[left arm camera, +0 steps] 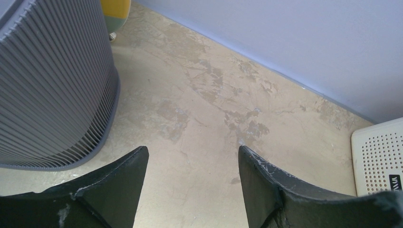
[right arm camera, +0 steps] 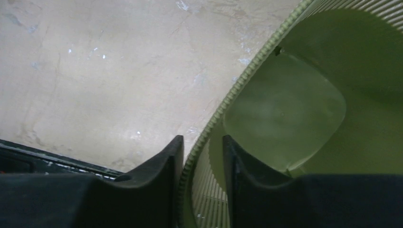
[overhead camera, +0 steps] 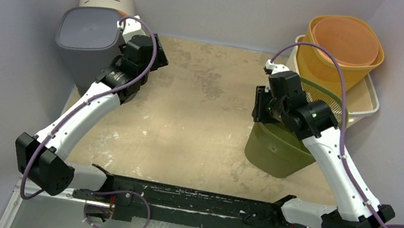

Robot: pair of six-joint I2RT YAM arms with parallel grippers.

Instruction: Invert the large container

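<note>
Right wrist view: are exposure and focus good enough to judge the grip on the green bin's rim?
Right wrist: the green bin and its rim are sharp enough, but the fingers straddling the rim are near-black and featureless, so pad contact can't be read. Top external: even, soft light with no glare. The right gripper is small there and its fingertips can't be made out.
</note>
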